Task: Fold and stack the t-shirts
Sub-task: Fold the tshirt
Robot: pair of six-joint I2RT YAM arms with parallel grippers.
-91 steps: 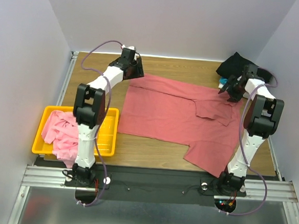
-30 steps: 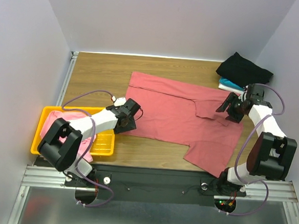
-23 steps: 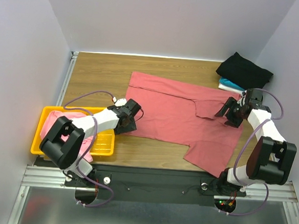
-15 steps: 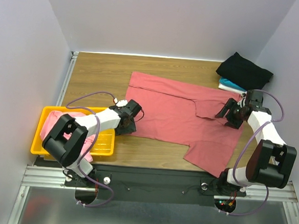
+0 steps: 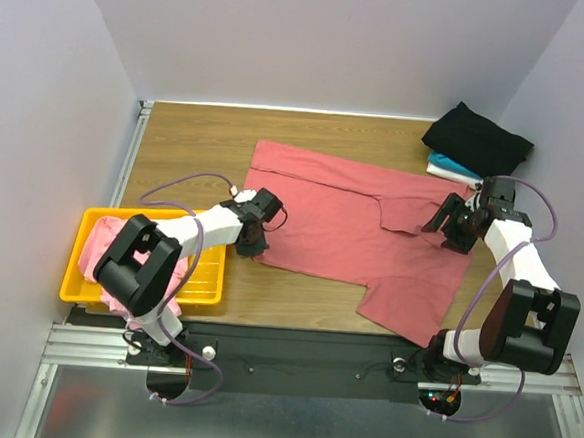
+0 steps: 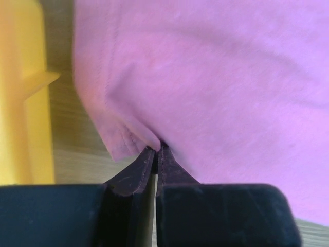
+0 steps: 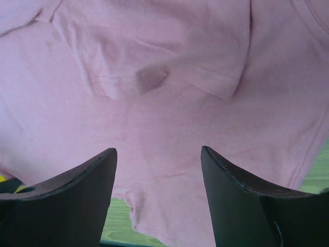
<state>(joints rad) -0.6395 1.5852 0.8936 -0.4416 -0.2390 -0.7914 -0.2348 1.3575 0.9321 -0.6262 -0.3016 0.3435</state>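
Observation:
The large dusty-red t-shirt (image 5: 351, 228) lies spread flat on the wooden table, one sleeve folded in over its chest (image 7: 154, 56). My left gripper (image 5: 253, 242) is at its near left corner, and in the left wrist view the left gripper (image 6: 157, 149) is shut on the hem there. My right gripper (image 5: 442, 228) hovers over the shirt's right side; its wrist view shows the right gripper (image 7: 158, 150) open, with nothing between the fingers. A folded black t-shirt (image 5: 476, 140) lies at the back right. The light pink t-shirt (image 5: 107, 251) lies crumpled in the basket.
A yellow slotted basket (image 5: 208, 273) stands at the near left, right beside my left gripper, and its wall (image 6: 20, 103) fills the left edge of that wrist view. A teal and white folded cloth (image 5: 444, 168) peeks out under the black shirt. Grey walls enclose the table.
My left gripper has moved down and across to the dusty-red shirt's near left corner and shut on it. The right arm has moved across and up and stays open.

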